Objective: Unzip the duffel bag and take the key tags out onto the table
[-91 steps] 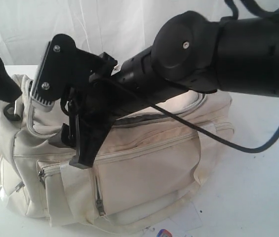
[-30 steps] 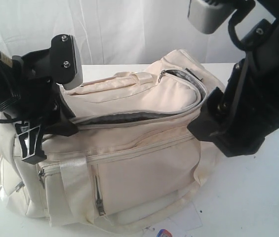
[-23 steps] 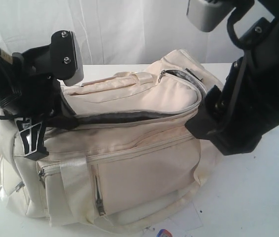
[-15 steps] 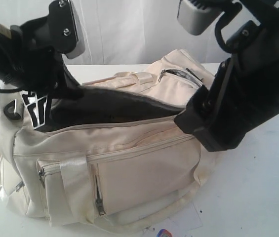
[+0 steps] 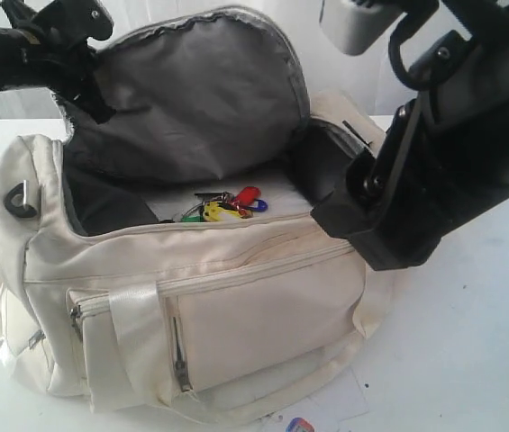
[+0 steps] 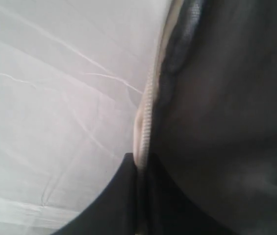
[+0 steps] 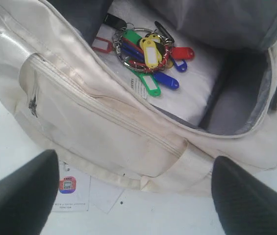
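Inside the main compartment of the duffel bag [image 5: 263, 297] [image 7: 104, 122], the key tags [image 5: 227, 207] [image 7: 148, 56] lie in one bunch on a white panel [image 7: 192, 93] at the bottom; red, yellow, green and blue tags are visible, joined by metal rings; nothing grips them. The compartment is unzipped; its top flap [image 5: 200, 90] stands raised, grey lining facing the opening. The bag rests on the table [image 5: 470, 360] [image 7: 1, 132], its long side with the zipped pockets facing the exterior camera; a black D-ring [image 5: 20, 200] sits at its left end.

The left gripper [image 5: 78, 85] [image 6: 140, 196] is closed on the flap's zipper edge at the upper left and holds the flap up; in the left wrist view the zipper teeth [image 6: 145, 122] run straight into the pinched fingers [image 6: 123, 196], with a white curtain [image 6: 55, 98] on one side and the dark lining on the other.

The right gripper [image 5: 371, 225] [image 7: 133, 200] hangs at the bag's right end, jaws spread wide, holding nothing; whether it touches the bag cannot be told; in the right wrist view its two fingertips [image 7: 15, 196] frame the bag's side wall, with the key tags beyond.

A white paper card [image 7: 69, 191] [image 5: 299, 423] with a red-blue logo lies on the table just beside the bag's base, partly under it.
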